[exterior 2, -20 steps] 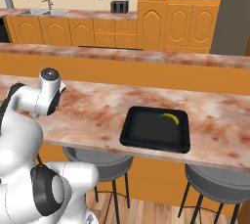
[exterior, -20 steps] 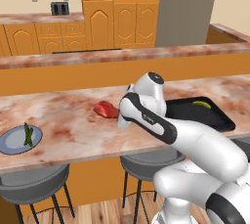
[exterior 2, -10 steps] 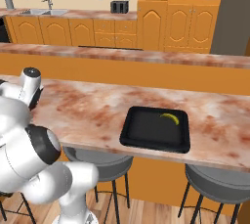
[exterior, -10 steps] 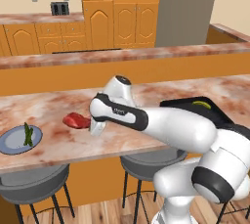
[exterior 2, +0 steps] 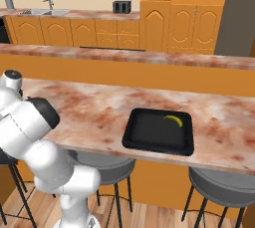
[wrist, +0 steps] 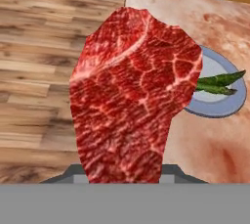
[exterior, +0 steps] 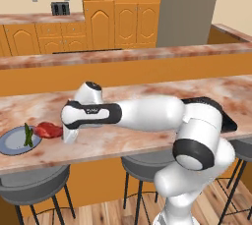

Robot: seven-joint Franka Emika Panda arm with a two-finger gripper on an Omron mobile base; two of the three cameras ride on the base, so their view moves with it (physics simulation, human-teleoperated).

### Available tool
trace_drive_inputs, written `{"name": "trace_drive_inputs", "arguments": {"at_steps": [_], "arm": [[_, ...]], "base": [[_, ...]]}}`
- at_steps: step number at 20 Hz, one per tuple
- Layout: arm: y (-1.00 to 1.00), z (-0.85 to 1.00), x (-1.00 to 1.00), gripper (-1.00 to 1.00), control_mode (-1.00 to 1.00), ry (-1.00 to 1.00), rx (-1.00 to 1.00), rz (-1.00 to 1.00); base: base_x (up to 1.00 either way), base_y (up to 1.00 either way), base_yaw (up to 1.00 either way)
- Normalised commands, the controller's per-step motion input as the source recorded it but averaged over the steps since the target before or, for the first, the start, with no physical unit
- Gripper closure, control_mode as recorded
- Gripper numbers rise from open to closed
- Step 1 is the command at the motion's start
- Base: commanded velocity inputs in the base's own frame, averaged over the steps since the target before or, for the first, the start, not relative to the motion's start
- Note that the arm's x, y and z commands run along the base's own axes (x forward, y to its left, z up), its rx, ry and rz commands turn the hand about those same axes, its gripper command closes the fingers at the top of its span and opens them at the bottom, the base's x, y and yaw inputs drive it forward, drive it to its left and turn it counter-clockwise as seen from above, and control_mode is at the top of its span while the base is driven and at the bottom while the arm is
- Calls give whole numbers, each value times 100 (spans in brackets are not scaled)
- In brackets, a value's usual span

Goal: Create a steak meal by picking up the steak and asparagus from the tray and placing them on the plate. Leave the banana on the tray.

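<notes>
Swung further left since half a second back: arm now stretched across the counter (exterior: 147, 91), carrying the steak (exterior: 47, 129) from mid-counter to just beside the plate (exterior: 11, 143), roughly at the plate's 3 o'clock edge. Gripper (exterior: 69, 134) is clamped on the steak; in the hand view the slab (wrist: 134, 91) hangs out ahead of the fingers and hides them. Asparagus (exterior: 27, 134) already lies on the plate, near its right side; the hand view has it at about 3 o'clock of the steak, spear (wrist: 219, 83) on the blue dish (wrist: 222, 105). Tray (exterior 2: 158, 131) sits well apart down the counter with only the banana (exterior 2: 174, 120) on it, toward its far right corner, as the right base view shows; the left base view has the tray mostly behind the arm. Plate and steak are what the left base view adds. My read: raw meat is light, floppy, slick, so an edge pinch lets it droop and maybe slide; it needs a low release over the plate centre, clear of the asparagus. Not fragile.
</notes>
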Motion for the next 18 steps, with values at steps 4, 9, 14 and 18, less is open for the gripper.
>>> {"name": "trace_drive_inputs", "arguments": {"at_steps": [4, 9, 14, 18], "arm": [[63, 0, 37, 100, -100, 7, -3, 4], [19, -7, 38, 100, -100, 8, -1, 0], [29, -27, 32, 100, -100, 3, -3, 0], [30, -41, 18, 100, -100, 0, -4, 0]], "base": [[0, 0, 0], [0, 0, 0], [0, 0, 0], [0, 0, 0]]}}
